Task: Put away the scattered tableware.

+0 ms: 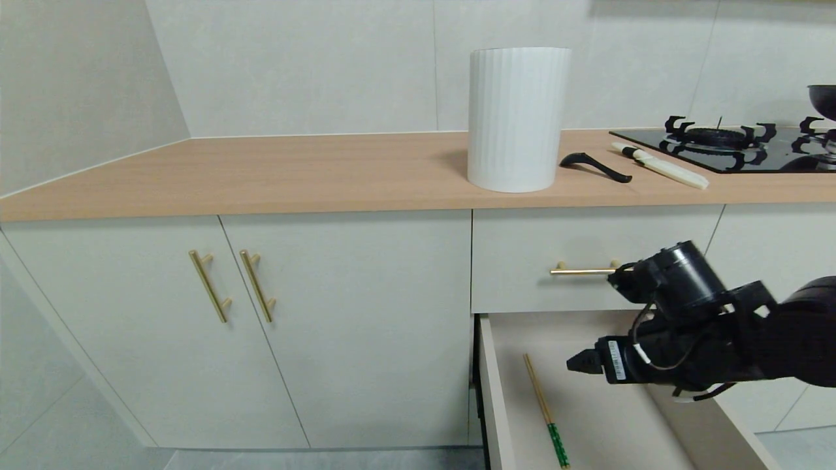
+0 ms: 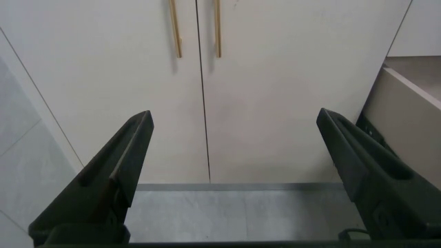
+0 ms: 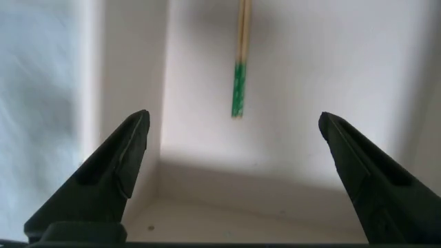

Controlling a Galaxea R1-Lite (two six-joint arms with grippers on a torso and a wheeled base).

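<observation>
Left gripper (image 2: 234,120) hangs wide open and empty before the cupboard doors (image 2: 207,69). Chopsticks (image 1: 545,411) lie in the open drawer (image 1: 490,378), looking stowed. The right gripper (image 3: 233,122) hovers above them, jaws apart and empty. Next, likely, the black spoon (image 1: 594,166) on the far counter (image 1: 294,173), then what may be a sheathed knife (image 1: 659,166). That calls for a rise and a reach.

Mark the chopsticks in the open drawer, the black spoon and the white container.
chopsticks (image 1: 544,406), head view, middle of the shafts
black spoon (image 1: 575,159), head view, its bowl
white container (image 1: 516,117), head view, ribbed side wall
</observation>
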